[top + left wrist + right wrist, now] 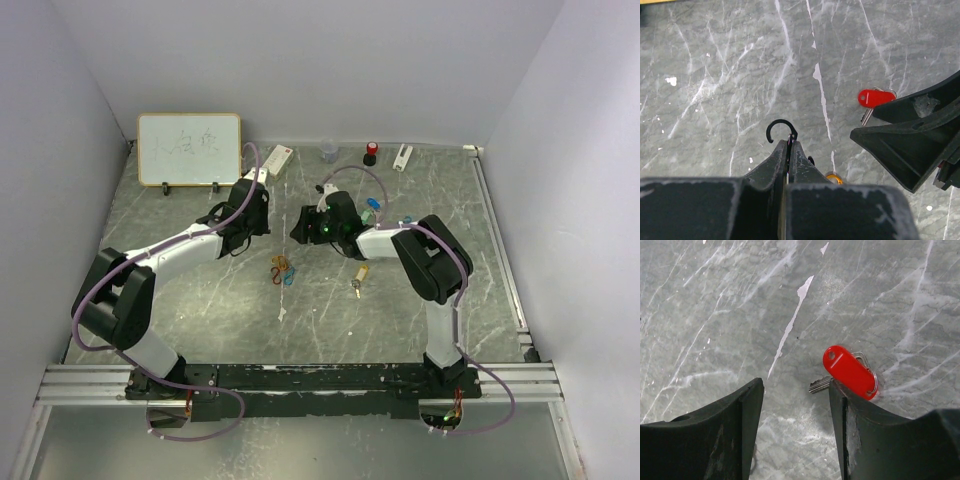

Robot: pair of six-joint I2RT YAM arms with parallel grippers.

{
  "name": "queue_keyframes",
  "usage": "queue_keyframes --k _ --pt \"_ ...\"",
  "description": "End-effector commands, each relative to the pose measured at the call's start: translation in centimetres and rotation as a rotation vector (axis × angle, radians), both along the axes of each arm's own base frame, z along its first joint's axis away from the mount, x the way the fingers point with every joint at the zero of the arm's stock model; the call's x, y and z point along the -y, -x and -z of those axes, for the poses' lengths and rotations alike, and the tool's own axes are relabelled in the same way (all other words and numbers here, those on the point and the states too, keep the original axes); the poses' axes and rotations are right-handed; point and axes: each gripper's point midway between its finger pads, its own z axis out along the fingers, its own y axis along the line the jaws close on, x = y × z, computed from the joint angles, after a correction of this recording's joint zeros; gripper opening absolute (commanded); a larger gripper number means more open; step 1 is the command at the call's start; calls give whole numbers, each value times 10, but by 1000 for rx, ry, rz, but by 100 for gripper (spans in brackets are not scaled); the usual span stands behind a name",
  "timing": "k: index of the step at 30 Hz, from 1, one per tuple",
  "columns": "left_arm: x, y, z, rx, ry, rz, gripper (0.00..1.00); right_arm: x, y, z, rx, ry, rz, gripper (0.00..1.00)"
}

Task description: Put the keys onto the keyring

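My left gripper point(790, 142) is shut on the keyring point(779, 127), a thin black hook whose open curl sticks out past the fingertips, above the marbled table. A key with a red tag point(850, 371) lies flat on the table, its metal blade point(819, 385) pointing left. My right gripper point(796, 385) hangs open over it, with the right finger point(840, 405) just in front of the tag and nothing between the jaws. From the left wrist, the red-tagged key point(874, 97) shows beside the right gripper's fingers point(910, 145). Overhead, a yellow-tagged key point(360, 274) and blue and green tagged keys point(372, 210) lie near the right arm.
Small coloured clips point(283, 270) lie on the table in front of the two grippers. A whiteboard point(189, 149) stands at the back left. A card point(277, 158), a clear cup point(328, 150), a red-and-black object point(370, 152) and a white item point(402, 157) line the back edge.
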Motion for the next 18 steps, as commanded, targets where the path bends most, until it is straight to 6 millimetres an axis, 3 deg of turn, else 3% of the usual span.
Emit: queue_keyframes --k 1,13,18 --pt "2 -2 -14 21 30 6 7 6 8 28 -73 55 6 56" --pt "1 1 -20 31 45 5 7 8 -7 -52 138 1 17 56" --pt "3 1 -16 22 51 12 7 23 -13 -62 165 31 52 56"
